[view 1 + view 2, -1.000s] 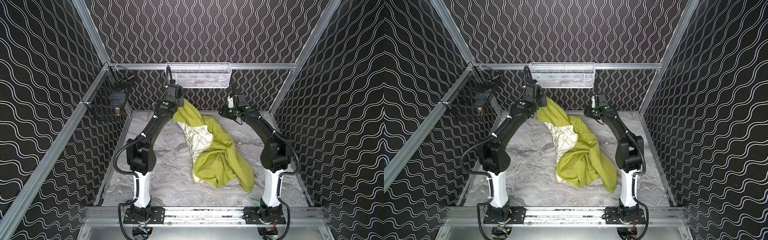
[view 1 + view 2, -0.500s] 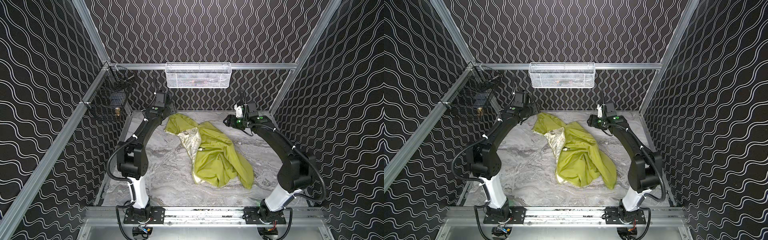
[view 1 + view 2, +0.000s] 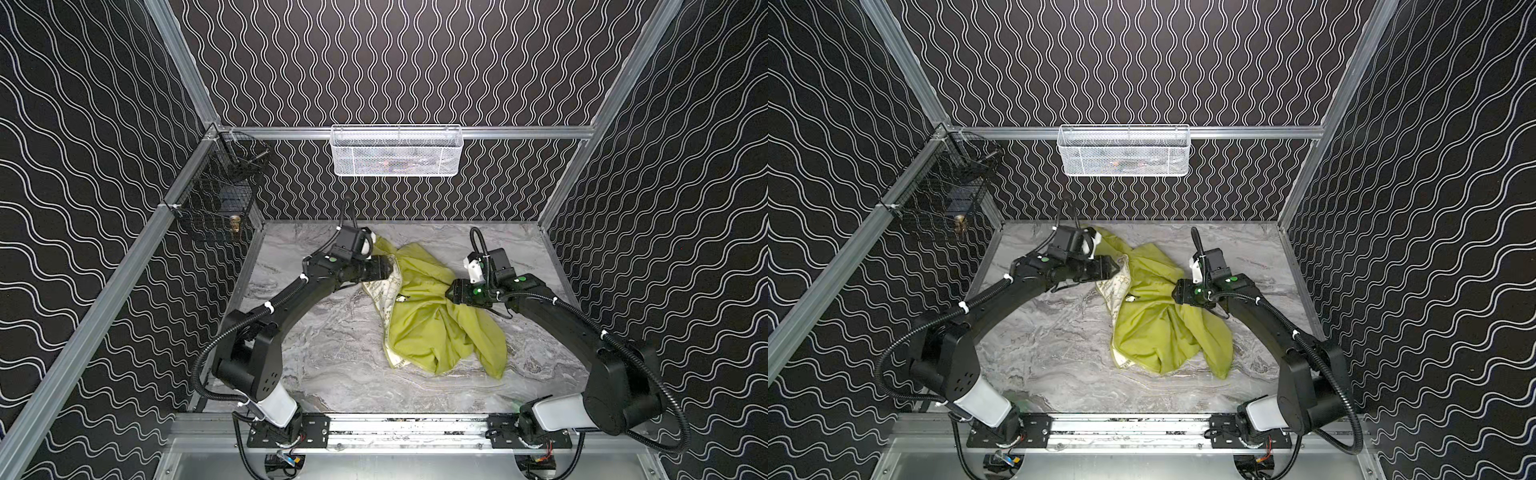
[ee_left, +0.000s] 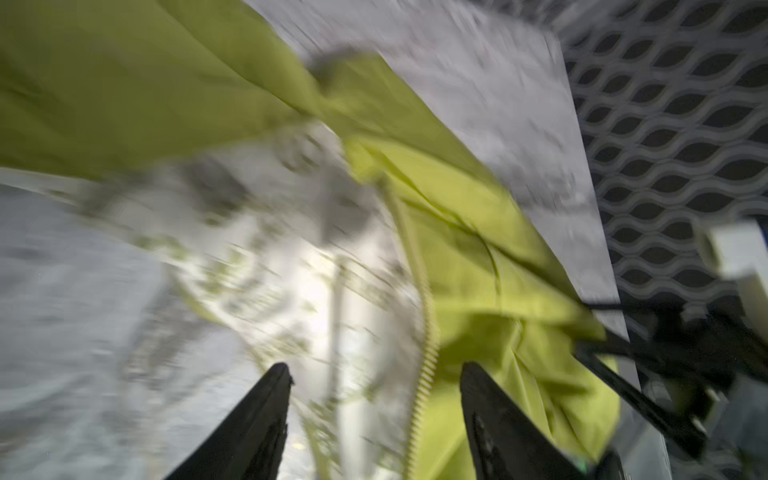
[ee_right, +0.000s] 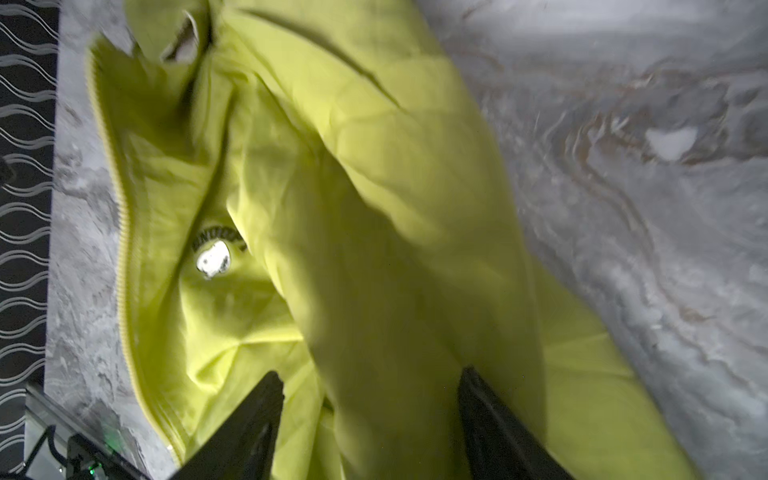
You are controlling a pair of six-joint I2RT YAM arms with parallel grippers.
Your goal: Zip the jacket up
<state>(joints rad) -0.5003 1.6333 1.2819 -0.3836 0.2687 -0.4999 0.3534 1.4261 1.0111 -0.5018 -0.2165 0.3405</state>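
Blur smears the jacket in the left wrist view.

Grey marble-patterned tabletop is noted as the floor of the cell in both top views. A long white wire-mesh basket is hung on the aluminium back rail; its contents cannot be made out. A black wire basket is fixed at the far left corner, and a small brass-coloured object is seen low in it. Black walls with white wavy lines are seen on three sides.
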